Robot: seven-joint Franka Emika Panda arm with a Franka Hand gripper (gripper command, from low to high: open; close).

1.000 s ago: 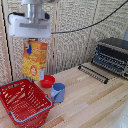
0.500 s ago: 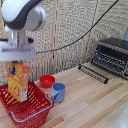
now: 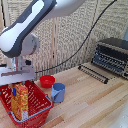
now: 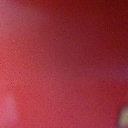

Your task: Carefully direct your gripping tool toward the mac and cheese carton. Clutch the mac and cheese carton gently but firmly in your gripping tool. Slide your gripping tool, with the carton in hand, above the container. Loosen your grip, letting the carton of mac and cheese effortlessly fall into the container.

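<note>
The orange-yellow cardboard mac and cheese carton [image 3: 20,101] stands upright inside the red slotted plastic basket [image 3: 40,113] on the wooden bench [image 3: 90,105]. The white arm's gripper [image 3: 18,83] sits directly above it; whether its fingers clamp the carton cannot be told. The wrist view shows only blurred red.
</note>
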